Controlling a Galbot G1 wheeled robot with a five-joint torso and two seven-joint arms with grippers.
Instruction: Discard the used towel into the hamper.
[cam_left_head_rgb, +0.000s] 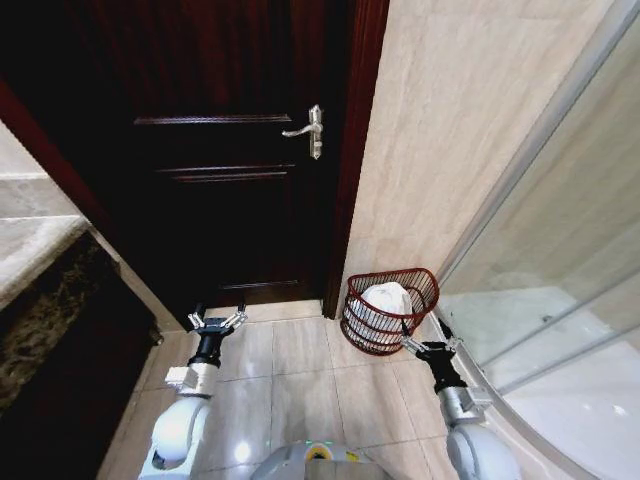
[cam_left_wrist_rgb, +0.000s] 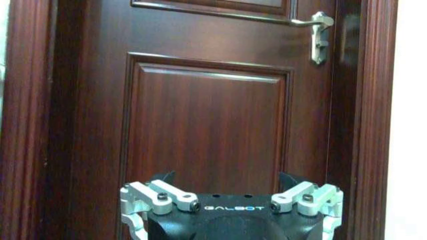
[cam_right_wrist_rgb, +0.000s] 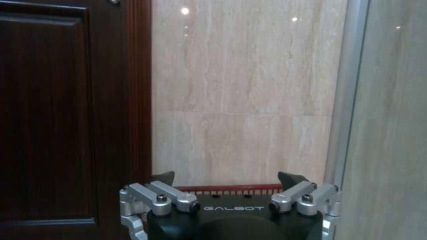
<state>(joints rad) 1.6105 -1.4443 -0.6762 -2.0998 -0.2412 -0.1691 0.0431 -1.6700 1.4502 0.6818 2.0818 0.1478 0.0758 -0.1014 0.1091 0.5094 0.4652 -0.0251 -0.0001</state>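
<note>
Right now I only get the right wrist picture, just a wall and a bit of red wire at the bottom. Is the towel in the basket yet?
Observer: Yes. From the head view, a white towel sits inside the hamper.
Operator: Where is my right gripper then?
Observer: The right gripper is low beside the hamper's rim, open and holding nothing.
Operator: And the other arm?
Observer: The left gripper is open too, held low in front of the dark wooden door, away from the hamper.
Operator: What's next to the basket?
Observer: It stands on the tiled floor in the corner, between the door frame and a glass shower screen.
</note>
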